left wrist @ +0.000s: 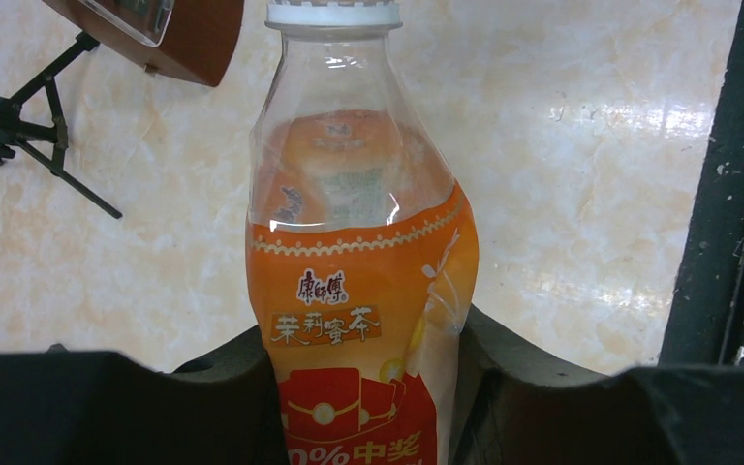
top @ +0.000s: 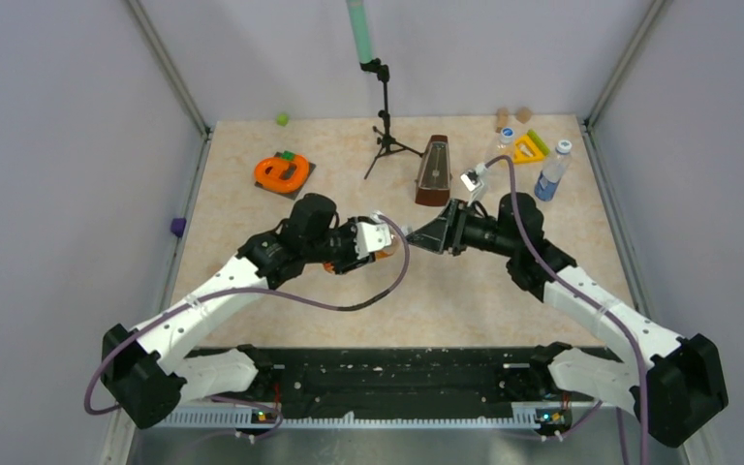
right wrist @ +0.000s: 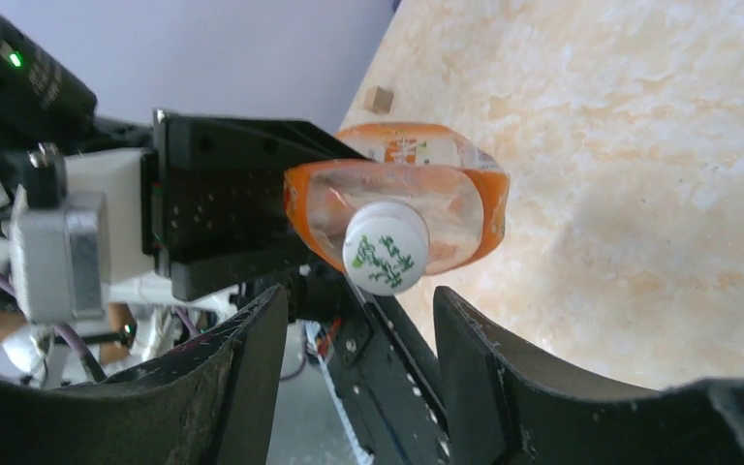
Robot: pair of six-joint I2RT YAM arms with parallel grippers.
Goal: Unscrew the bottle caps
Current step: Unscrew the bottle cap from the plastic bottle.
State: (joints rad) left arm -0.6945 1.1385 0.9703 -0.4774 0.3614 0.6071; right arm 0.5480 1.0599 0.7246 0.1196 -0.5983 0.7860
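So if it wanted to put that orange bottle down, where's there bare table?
The widest bare patch is the near strip of table between the left arm, the right arm and the black rail. There is also room between the orange ring toy and the purple block. The far right corner is crowded: bottles, wooden blocks, a yellow triangle.

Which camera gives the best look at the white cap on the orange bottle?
The right wrist camera: it faces the cap head-on, showing its green print. The left wrist camera catches only the cap's side rim at the frame's top edge. From the top camera, the cap is too small to make out.
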